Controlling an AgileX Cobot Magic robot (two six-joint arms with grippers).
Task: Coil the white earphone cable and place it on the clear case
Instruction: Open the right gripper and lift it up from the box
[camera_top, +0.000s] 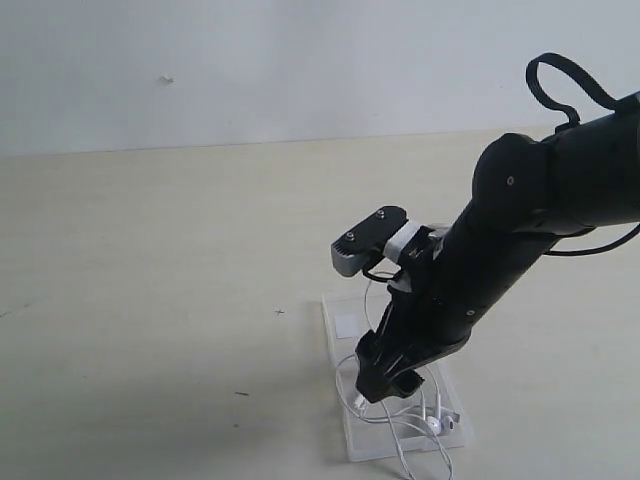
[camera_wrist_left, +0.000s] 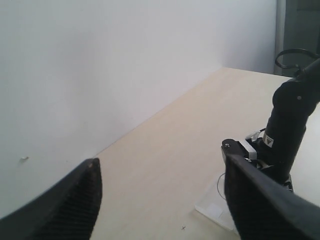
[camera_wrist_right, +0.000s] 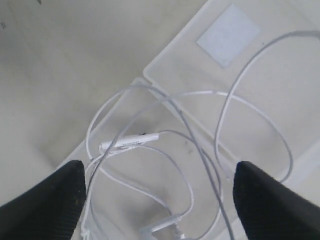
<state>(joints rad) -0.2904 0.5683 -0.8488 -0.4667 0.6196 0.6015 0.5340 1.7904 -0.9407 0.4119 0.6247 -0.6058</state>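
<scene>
Right wrist view: what sits under your right pincer (camera_wrist_right: 157, 167)?

You have the very thin white earphone cable (camera_top: 430, 424) lying in loose loops directly below it, on the flat transparent plastic hinged case (camera_wrist_right: 175, 60). That pincer is spread wide and holds nothing.

How will the cable handle?

Expect it to be very light, limp and a little springy. The loops will likely slacken once let go, and the smooth case gives little friction. The hard white inline bar (camera_wrist_right: 131, 141), or a bunch of crossed strands, looks like your surest hold; a single strand may slip out.

Which way does it point?

Looped like this, the cable has no single axis. The inline bar lies roughly along the line from finger to finger, so you would turn the wrist to pinch its sides. The case's long axis runs from beneath the pincer out to the half with the small white square sticker (camera_wrist_right: 229, 35).

And your left pincer (camera_wrist_left: 160, 160)?

Spread too, empty, raised above the pale worktop (camera_top: 150, 300), well apart from the case.
</scene>
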